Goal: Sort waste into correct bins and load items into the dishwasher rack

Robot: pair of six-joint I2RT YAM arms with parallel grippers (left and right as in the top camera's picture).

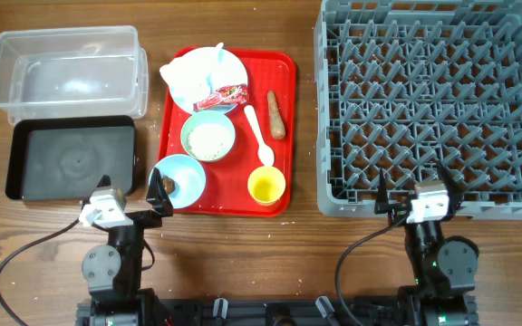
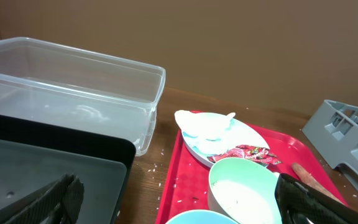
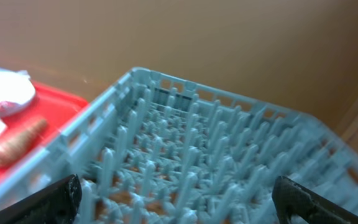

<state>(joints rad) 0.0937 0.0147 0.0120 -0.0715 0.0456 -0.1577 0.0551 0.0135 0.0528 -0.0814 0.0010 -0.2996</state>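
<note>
On the red serving tray lie a pale blue plate with crumpled white paper and a red-and-white wrapper, a pale green bowl holding rice, a light blue bowl with a small brown lump, a yellow cup, a white spoon and a brown food stick. The clear tub and black tray sit at the left; the grey rack at the right. My left gripper is open and empty near the front. My right gripper is open at the rack's front edge.
Loose rice grains lie on the wood between the black tray and the red tray. Black cables run along the table's front edge beside both arm bases.
</note>
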